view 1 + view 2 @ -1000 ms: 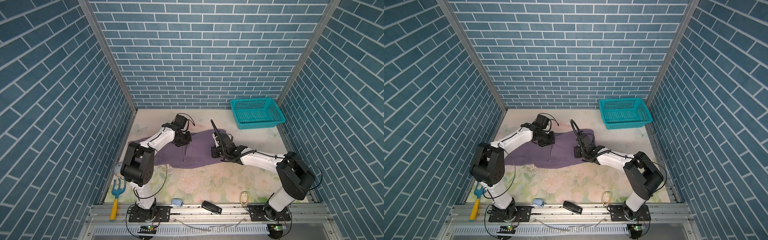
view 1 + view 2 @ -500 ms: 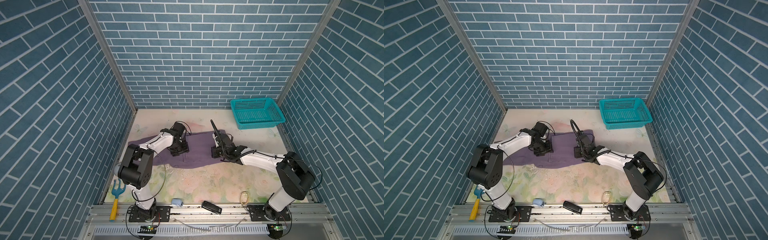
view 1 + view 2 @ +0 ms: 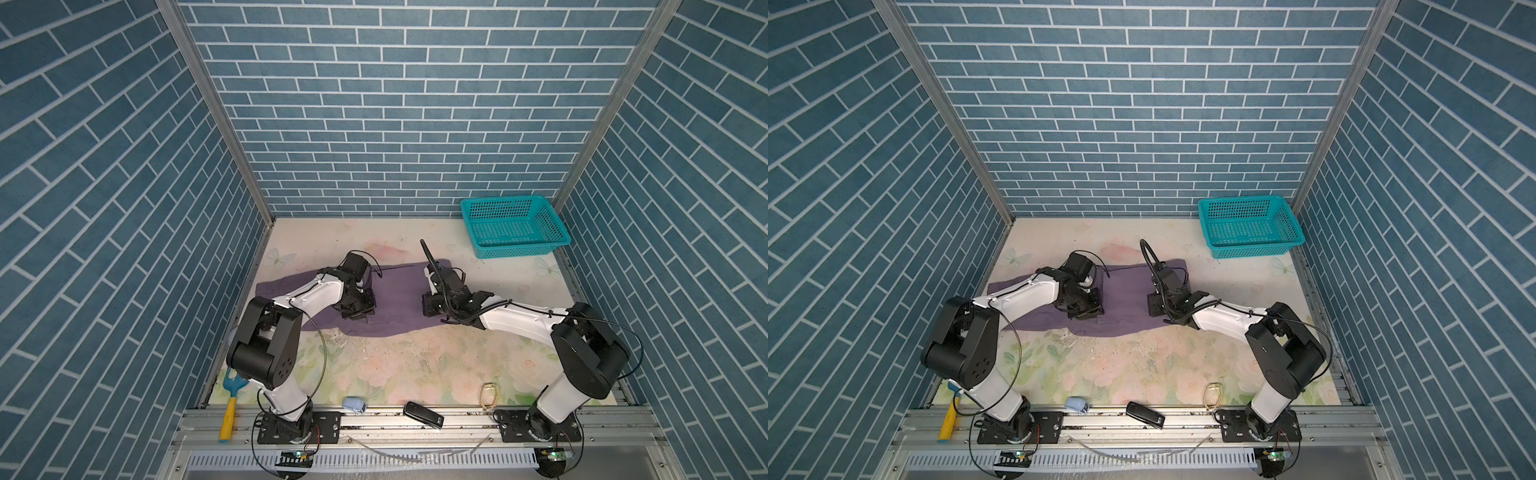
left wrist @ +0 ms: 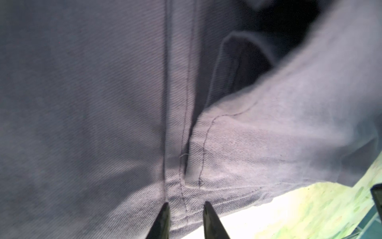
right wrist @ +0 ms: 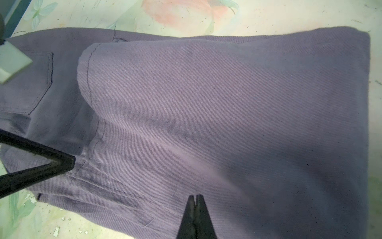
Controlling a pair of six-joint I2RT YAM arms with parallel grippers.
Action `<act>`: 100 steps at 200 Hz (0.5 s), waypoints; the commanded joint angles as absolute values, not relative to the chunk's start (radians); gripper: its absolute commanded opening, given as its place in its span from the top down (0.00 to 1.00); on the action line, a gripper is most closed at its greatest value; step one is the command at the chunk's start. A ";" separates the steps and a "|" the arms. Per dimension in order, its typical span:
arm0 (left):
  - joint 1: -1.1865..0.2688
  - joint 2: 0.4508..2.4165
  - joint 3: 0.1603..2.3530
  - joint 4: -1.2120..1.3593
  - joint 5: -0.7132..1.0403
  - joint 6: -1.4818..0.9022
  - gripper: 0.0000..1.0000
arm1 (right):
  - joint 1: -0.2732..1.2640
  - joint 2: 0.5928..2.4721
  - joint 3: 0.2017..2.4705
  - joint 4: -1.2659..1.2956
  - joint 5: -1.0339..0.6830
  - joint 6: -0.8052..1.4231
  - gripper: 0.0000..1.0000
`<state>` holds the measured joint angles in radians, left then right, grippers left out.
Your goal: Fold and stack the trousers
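The trousers (image 3: 395,299) lie spread on the floral table (image 3: 415,365), directly beneath both tools, with a long stretch running out under the left arm. Both grippers are down low at the cloth.

The left gripper (image 4: 186,209) has its two tips a little apart, and a stitched seam of the purple fabric runs between them. Small wrinkles gather just ahead of the tips. Whether the tips pinch the cloth or only rest on it cannot be told. The near edge of the trousers lies just beside this gripper, with bare table past it.

The right gripper (image 5: 195,199) has its tips pressed together, closed, over a smooth upper layer of cloth. That layer ends in a stitched hem towards the left gripper, and lies on a lower layer that bears a patch pocket. One dark finger of the left gripper meets the cloth at that hem.

A teal basket (image 3: 515,249) stands well apart from the right gripper, beyond it in the far corner.
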<state>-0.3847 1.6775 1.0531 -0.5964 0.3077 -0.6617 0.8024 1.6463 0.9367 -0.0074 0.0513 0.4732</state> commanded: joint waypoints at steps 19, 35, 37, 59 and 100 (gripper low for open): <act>-0.406 1.706 1.090 -0.582 0.279 -0.663 0.73 | 0.808 1.662 0.939 0.000 0.054 0.462 1.00; -0.419 1.749 1.102 -0.575 0.267 -0.663 0.74 | 0.807 1.666 0.940 0.000 0.052 0.463 1.00; -0.421 1.753 1.104 -0.575 0.266 -0.663 0.74 | 0.807 1.666 0.941 -0.001 0.052 0.463 1.00; -0.439 1.804 1.114 -0.563 0.256 -0.663 0.76 | 0.807 1.666 0.943 -0.005 0.054 0.463 1.00; -0.449 1.848 1.117 -0.566 0.251 -0.661 0.70 | 0.807 1.666 0.933 -0.008 0.064 0.462 1.00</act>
